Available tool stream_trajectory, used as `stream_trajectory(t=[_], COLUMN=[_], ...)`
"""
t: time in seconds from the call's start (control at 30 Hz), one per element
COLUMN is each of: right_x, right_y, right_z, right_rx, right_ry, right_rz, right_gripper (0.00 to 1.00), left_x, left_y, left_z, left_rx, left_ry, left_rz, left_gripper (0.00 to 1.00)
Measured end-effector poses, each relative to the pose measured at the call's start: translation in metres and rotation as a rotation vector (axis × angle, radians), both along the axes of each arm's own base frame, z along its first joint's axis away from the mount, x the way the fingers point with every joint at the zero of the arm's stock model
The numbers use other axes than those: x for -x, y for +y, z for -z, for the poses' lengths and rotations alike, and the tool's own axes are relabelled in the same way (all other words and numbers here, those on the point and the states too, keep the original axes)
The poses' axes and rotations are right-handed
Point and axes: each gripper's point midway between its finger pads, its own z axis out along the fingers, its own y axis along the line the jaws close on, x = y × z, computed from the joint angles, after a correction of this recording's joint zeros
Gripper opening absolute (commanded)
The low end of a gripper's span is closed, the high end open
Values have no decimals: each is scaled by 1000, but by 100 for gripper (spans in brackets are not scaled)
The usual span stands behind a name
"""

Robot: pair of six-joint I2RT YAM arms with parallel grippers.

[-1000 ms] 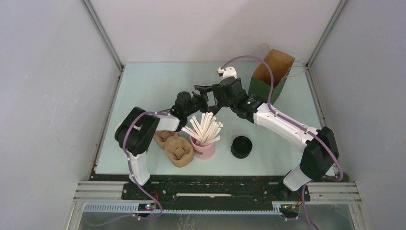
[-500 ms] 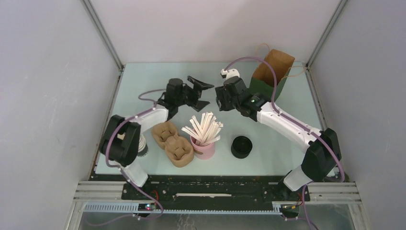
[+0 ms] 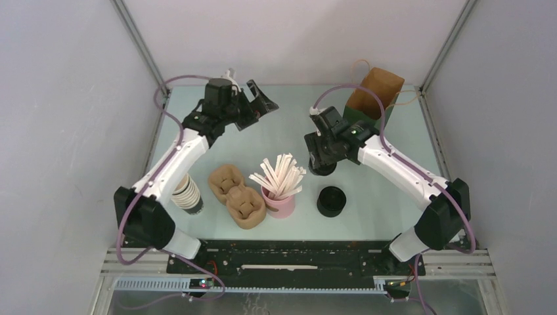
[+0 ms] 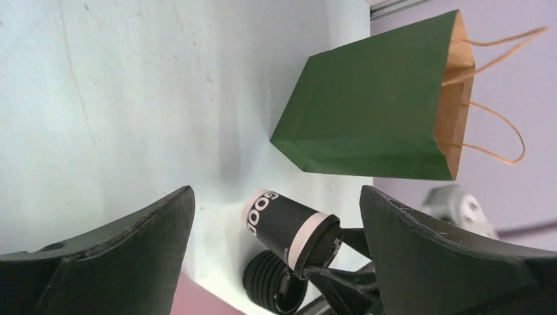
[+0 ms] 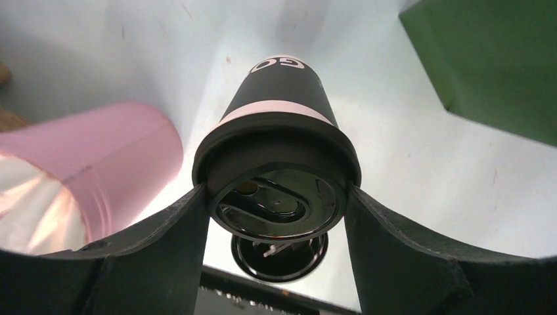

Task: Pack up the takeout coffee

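Observation:
The takeout coffee (image 5: 279, 125) is a small black paper cup with a pink band and a black lid. My right gripper (image 5: 277, 191) is shut on it at the lid, mid-table (image 3: 320, 164). The cup hangs tilted, with its base still well above the table. The left wrist view shows it (image 4: 289, 226) held by the right fingers. My left gripper (image 3: 263, 102) is open and empty at the back left, well away from the cup; its view (image 4: 276, 193) looks towards the cup. The green paper bag (image 3: 368, 117) stands open at the back right, just behind my right gripper.
A pink straw holder (image 3: 280, 205) full of straws stands left of the cup. A squat black stack of lids (image 3: 331, 201) sits in front of it. A brown cardboard cup carrier (image 3: 238, 197) and a ribbed stack of cups (image 3: 188, 194) are at the near left.
My left gripper has swung back and left, away from the right gripper. My right gripper has carried the cup nearer, towards the straw holder and lids.

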Motion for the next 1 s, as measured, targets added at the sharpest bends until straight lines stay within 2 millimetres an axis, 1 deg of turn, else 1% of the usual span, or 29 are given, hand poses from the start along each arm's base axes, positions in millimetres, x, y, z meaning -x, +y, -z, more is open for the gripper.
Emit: stream_trajectory(t=[0.07,0.13,0.2,0.27,0.33,0.4,0.53,0.73,0.87,0.93,0.97,1.0], right_x=[9,14,14,14,11,8,0,-9,-9,-7,-6,-6], right_y=[-4,-7,-5,-4,-3,0,5,12,13,12,12,12], right_z=[4,6,7,8,11,15,27,44,47,47,47,47], right_rx=[20,38,45,52,63,75,100,136,144,148,148,148], right_ry=[45,78,103,131,157,183,227,283,295,302,304,304], right_rz=[-4,-5,-10,-11,-10,-9,-8,-8,-7,-6,-4,-2], right_gripper=[62,62,61,62,63,64,66,74,86,91,97,99], left_x=[7,18,34,53,71,87,113,152,172,178,181,183], left_y=[7,14,22,31,38,44,53,66,73,75,75,76], left_z=[-19,-41,-66,-87,-102,-111,-118,-112,-109,-104,-101,-98], left_rx=[-45,-77,-103,-119,-134,-150,-188,-223,-228,-229,-230,-232], left_ry=[-49,-105,-177,-239,-286,-318,-357,-395,-425,-424,-422,-419], left_rz=[18,37,57,73,89,107,147,193,209,215,219,223], left_gripper=[100,100,100,100,100,100,100,100,100,100,100,100])
